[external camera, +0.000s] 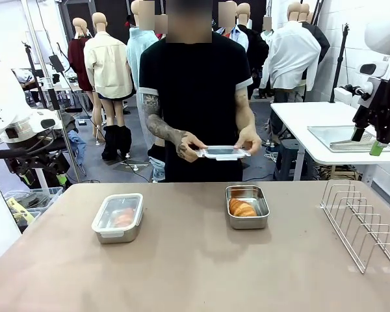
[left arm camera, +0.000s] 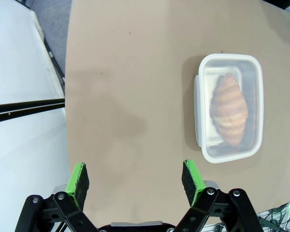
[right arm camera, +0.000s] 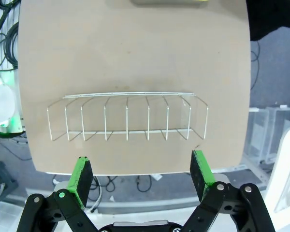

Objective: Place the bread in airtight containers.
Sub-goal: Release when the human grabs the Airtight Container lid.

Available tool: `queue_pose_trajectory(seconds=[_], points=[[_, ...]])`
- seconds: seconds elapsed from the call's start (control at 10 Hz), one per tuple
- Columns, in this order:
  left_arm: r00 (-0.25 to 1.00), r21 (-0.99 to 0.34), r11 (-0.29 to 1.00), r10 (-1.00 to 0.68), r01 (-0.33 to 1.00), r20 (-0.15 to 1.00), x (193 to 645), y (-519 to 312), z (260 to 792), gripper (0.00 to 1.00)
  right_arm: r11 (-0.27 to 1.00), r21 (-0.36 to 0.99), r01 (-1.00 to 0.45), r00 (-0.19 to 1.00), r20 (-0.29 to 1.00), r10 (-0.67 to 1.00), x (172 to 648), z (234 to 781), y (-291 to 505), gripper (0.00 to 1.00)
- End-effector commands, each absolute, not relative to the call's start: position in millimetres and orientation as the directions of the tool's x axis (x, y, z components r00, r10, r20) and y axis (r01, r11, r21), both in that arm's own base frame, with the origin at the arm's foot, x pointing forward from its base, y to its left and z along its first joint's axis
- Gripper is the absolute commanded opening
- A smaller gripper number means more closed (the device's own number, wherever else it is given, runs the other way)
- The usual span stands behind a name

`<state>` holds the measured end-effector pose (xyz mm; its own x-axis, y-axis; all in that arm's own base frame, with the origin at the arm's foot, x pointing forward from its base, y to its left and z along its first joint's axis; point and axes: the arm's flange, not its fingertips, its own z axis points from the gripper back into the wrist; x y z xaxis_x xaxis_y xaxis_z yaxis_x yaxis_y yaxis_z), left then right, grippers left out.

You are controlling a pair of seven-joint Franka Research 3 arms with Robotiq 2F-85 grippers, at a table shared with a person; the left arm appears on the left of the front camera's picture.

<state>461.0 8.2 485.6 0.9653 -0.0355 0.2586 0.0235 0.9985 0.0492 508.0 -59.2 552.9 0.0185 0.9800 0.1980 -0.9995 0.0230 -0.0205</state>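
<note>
Two steel airtight containers stand on the tan table. The left container (external camera: 117, 218) wears its clear lid over a croissant (external camera: 123, 217). In the left wrist view that lidded container (left arm camera: 229, 114) and its croissant (left arm camera: 228, 109) lie ahead and to the right of my open left gripper (left arm camera: 135, 178), well apart from it. The right container (external camera: 247, 207) is uncovered, with a croissant (external camera: 242, 208) in it. Behind the table a person holds the second lid (external camera: 224, 153) in both hands above it. My right gripper (external camera: 369, 142) hangs high at the far right; it is open (right arm camera: 141, 176) and holds nothing.
A wire rack (external camera: 361, 221) stands at the table's right edge, directly below my right gripper (right arm camera: 127, 121). A white side table with a flat metal tray (external camera: 341, 136) is at the back right. Bare tabletop lies between and in front of the containers.
</note>
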Motion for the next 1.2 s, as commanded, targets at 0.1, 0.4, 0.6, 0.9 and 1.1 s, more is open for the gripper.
queue_pose_trajectory(seconds=[0.1,0.4,0.6,0.9,1.1], points=[[0.965,0.053,0.999,-0.02,0.006,0.26,458.9,8.2,485.3,1.0,0.023,-0.032,-0.999,0.016,0.193,0.981,508.2,553.2,-58.6,1.0],[0.965,0.053,0.999,-0.02,0.006,0.26,458.9,8.2,485.3,1.0,0.023,-0.032,-0.999,0.016,0.193,0.981,508.2,553.2,-58.6,1.0],[0.965,0.053,0.999,-0.02,0.006,0.26,458.9,8.2,485.3,1.0,0.023,-0.032,-0.999,0.016,0.193,0.981,508.2,553.2,-58.6,1.0],[0.965,0.053,0.999,-0.02,0.006,0.26,458.9,8.2,485.3,1.0,0.023,-0.032,-0.999,0.016,0.193,0.981,508.2,553.2,-58.6,1.0],[0.965,0.053,0.999,-0.02,0.006,0.26,458.9,8.2,485.3,1.0,0.023,-0.032,-0.999,0.016,0.193,0.981,508.2,553.2,-58.6,1.0]])
